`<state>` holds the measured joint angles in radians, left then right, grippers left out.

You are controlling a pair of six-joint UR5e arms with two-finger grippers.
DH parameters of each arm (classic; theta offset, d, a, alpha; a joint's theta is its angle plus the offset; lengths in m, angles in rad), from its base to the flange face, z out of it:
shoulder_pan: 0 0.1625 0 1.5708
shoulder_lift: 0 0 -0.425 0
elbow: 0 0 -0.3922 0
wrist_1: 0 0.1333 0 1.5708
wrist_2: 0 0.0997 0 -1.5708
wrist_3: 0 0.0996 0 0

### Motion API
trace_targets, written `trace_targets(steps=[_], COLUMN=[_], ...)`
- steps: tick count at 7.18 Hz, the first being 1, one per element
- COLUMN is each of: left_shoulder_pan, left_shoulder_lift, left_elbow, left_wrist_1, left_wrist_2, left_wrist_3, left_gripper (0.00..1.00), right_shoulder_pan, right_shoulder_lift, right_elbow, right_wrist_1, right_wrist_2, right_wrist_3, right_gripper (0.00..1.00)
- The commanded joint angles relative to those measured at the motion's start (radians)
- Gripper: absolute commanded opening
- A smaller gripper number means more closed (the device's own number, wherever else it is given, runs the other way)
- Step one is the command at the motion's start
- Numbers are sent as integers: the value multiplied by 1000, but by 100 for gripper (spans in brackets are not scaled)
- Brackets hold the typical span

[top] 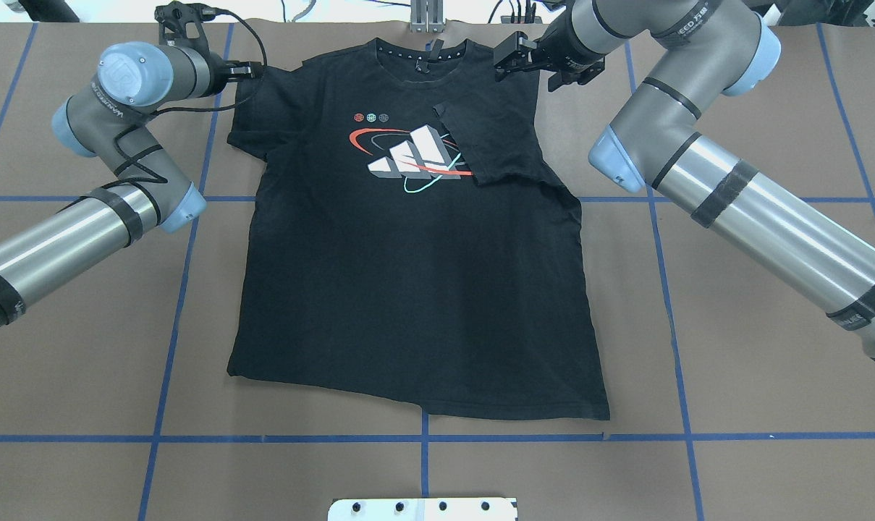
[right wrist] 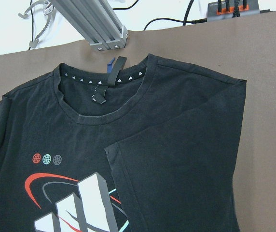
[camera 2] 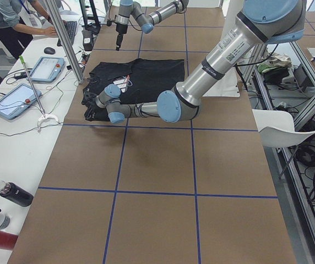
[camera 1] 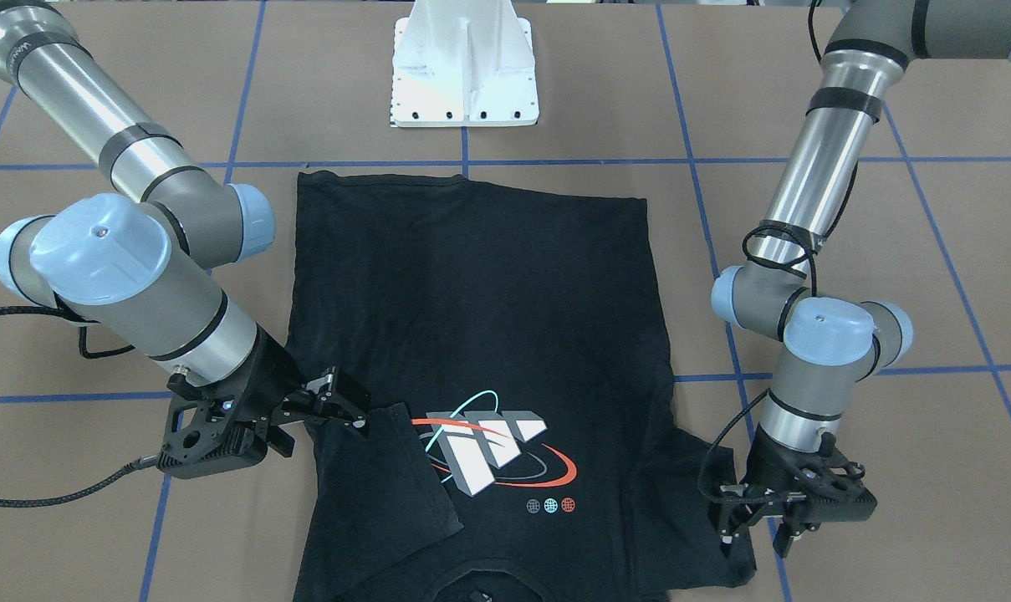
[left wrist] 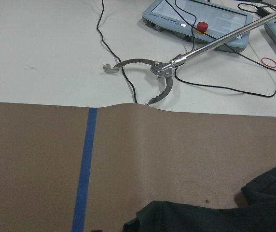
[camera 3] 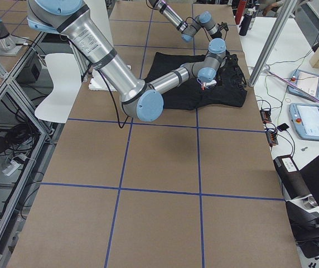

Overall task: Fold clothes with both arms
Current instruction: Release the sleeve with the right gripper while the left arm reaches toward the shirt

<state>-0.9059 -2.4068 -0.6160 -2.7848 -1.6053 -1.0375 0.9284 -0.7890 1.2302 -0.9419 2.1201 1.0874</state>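
Note:
The black T-shirt (camera 1: 488, 293) lies flat on the brown table with its logo (camera 1: 484, 451) facing up; it also shows in the overhead view (top: 408, 304). The sleeve on my right side (top: 491, 141) is folded inward over the chest and covers the logo's edge, as the right wrist view (right wrist: 176, 164) shows. My right gripper (camera 1: 344, 404) is open and empty, just beside that folded sleeve's corner. The other sleeve (camera 1: 706, 477) lies spread out. My left gripper (camera 1: 756, 535) is open and empty, pointing down at that sleeve's outer edge.
The white pedestal base (camera 1: 465, 75) stands at the table's robot side. Blue tape lines (top: 423, 438) grid the brown table. Beyond the collar edge stand an aluminium post (right wrist: 92, 24), and a white bench holds a reacher tool (left wrist: 147, 72) and pendants (left wrist: 196, 19).

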Motion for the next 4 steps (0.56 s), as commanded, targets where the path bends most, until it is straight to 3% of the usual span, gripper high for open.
trace_targets(steps=[1, 4], left_shoulder_pan=[1, 1], left_shoulder_lift=[-14, -54], left_elbow=[35, 64], left_wrist_1=[-21, -19], left_wrist_2=[37, 38], left_wrist_3=[1, 2], left_gripper=[74, 68], right_shoulder_pan=[-2, -2], right_shoulder_lift=[0, -4], right_elbow=[0, -2], right_wrist_1=[0, 0], right_wrist_2=[-2, -3], right_wrist_3=[0, -1], right_gripper=[100, 100])
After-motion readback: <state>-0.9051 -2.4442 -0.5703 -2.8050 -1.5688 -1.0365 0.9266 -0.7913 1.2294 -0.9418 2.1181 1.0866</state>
